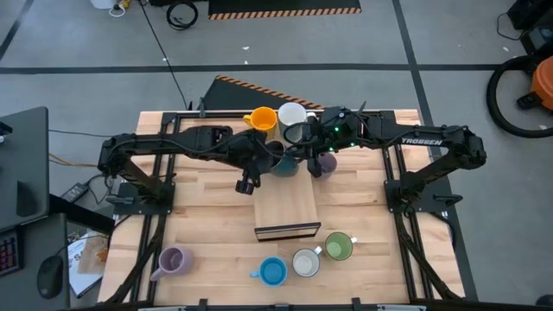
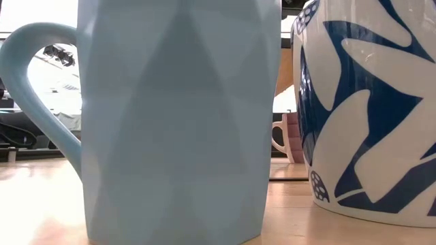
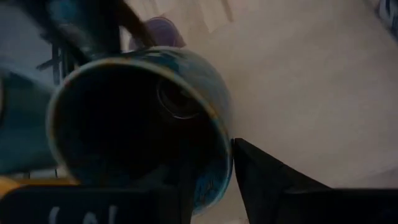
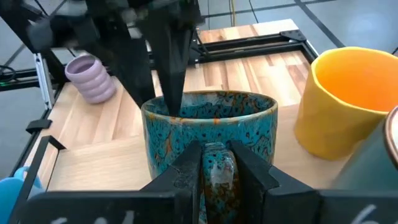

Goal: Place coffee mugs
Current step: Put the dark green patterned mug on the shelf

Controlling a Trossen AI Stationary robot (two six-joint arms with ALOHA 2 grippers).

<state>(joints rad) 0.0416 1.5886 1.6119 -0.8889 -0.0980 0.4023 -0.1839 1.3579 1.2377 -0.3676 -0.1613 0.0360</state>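
Observation:
A teal speckled mug [image 4: 211,134] stands upright between my two grippers over the far end of the pale wooden board [image 1: 287,207]. My right gripper [image 4: 214,163] is shut on its handle. My left gripper [image 4: 155,93] comes down from above, open, with one finger inside the mug's far rim and one outside it. An orange mug [image 1: 262,119] and a white one stand on the board just beyond. A lavender mug [image 1: 326,161] shows under my right arm. My right gripper pinches the teal mug's handle [image 4: 216,177] between its two fingers, coming at it nearly level from the table's right. The mug stays upright; the fingers hide its base. My left gripper straddles the far wall of the mug [image 4: 163,111]; I cannot tell whether it touches.
Near the front edge stand a lavender mug [image 1: 173,259], a blue one [image 1: 273,272], a white one [image 1: 305,262] and a green one [image 1: 338,246]. In the low view a pale blue faceted mug [image 2: 177,122] and a blue-patterned white mug [image 2: 368,109] block most of the scene.

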